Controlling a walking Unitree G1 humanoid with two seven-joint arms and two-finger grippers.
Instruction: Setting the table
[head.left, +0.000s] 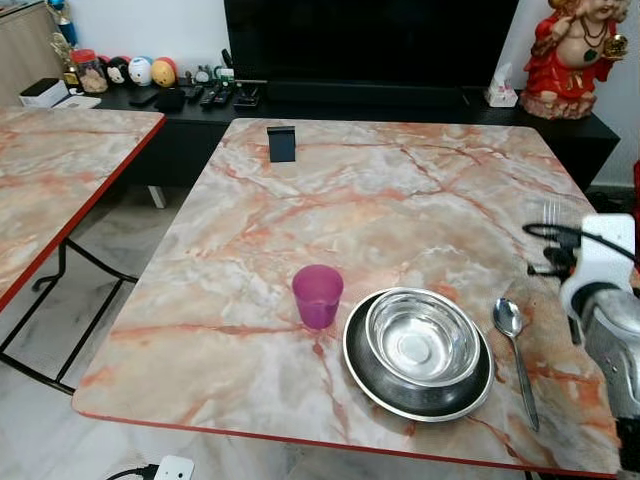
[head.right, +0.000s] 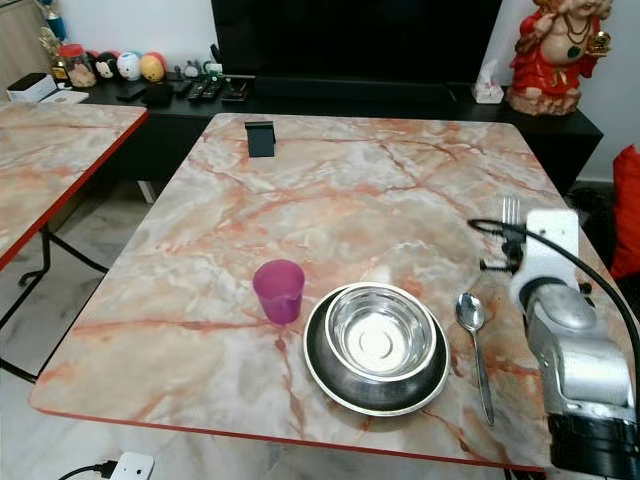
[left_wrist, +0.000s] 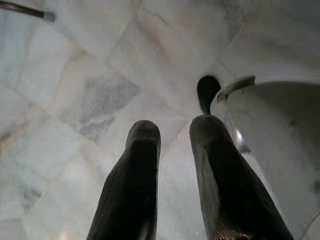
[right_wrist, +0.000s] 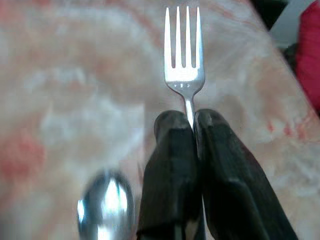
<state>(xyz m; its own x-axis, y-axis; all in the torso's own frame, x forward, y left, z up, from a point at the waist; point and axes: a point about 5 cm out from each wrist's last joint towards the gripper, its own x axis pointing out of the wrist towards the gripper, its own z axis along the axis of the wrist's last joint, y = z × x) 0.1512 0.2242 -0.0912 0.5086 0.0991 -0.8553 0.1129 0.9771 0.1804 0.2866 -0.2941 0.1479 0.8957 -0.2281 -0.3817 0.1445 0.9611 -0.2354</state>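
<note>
Midway through setting the table, the robot's right gripper (right_wrist: 192, 125) has its two black fingers pressed together on the neck of a fork (right_wrist: 184, 55), tines pointing away from the wrist, above the right side of the marble-patterned desk (head.left: 400, 190). The place setting looks nearly complete: a steel bowl (head.left: 421, 338) sits inside a darker plate (head.left: 372, 378) near the front edge, a purple cup (head.left: 318, 295) stands just to the left of the plate, and a spoon (head.left: 511, 325) lies just to the right of it, handle toward the robot. The fork's tines (head.right: 511, 209) show above the white wrist housing, beyond and to the right of the spoon.

To do this step well, the fork should probably come down flat on bare desk, parallel to the spoon and well clear of the right edge, which is close by. Because the grip is narrow and near the tines, the handle may swing; lowering until it rests before the fingers part would keep it from clattering or knocking the spoon.

The left gripper (left_wrist: 172, 132) hangs over pale floor tiles, its fingers slightly apart and holding nothing.
</note>
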